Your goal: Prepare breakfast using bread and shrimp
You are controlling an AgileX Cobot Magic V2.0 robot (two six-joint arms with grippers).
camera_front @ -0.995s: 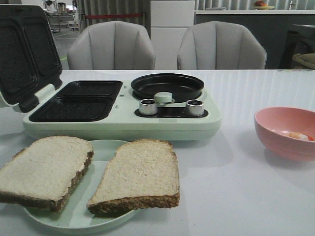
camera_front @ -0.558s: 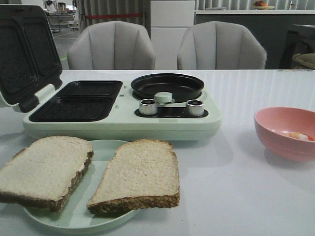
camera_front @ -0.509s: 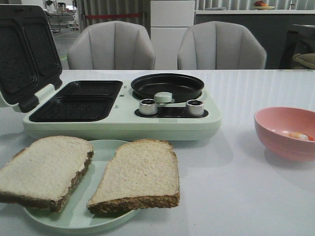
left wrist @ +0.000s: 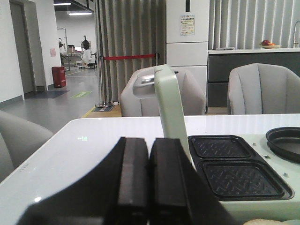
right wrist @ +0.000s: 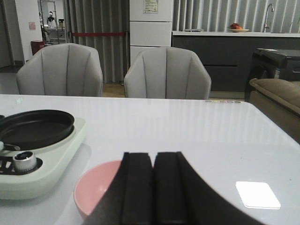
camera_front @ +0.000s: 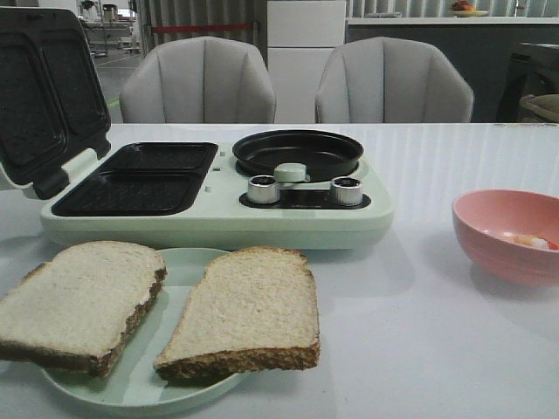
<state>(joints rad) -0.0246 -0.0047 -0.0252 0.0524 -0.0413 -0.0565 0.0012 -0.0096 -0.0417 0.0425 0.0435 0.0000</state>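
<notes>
Front view: two bread [camera_front: 240,310] slices, perhaps one shrimp [camera_front: 531,242].

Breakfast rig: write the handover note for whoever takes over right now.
Left gripper: shut, holding nothing, raised near the breakfast maker's open lid.
Right gripper: shut, holding nothing, raised short of the pink bowl.
Bread: two slices lie side by side on the pale green plate in front of the breakfast maker.
Shrimp: in the pink bowl, on the robot's right.
Done: nothing; both sandwich wells and the round pan are bare.
Left: load the bread and shrimp into the maker, probably bread in the wells.
</notes>
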